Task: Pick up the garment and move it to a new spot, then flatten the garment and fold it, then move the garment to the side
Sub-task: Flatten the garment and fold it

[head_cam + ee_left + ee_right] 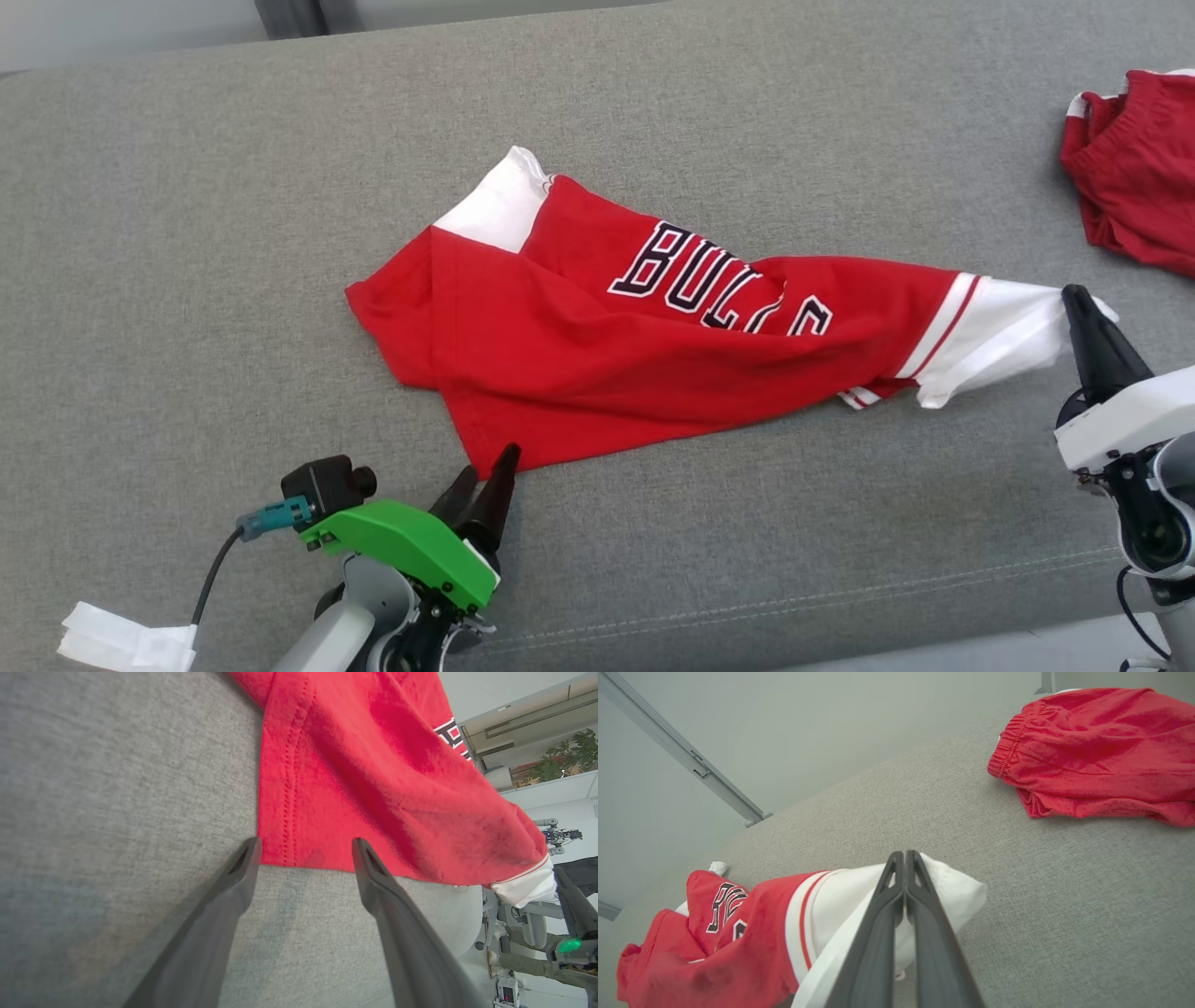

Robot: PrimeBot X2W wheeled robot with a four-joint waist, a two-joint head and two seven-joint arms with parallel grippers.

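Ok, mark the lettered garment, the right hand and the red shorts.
lettered garment [579,373], head view, red middle.
right hand [905,855], right wrist view, between shut fingertips.
red shorts [1101,756], right wrist view, red middle.

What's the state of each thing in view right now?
jersey: rumpled on the cushion, not flat, white end pinched.
shorts: bunched in a heap, apart from the jersey, far right.
left claw: open, tips at the jersey's red hem corner.
right claw: shut on the jersey's white end.
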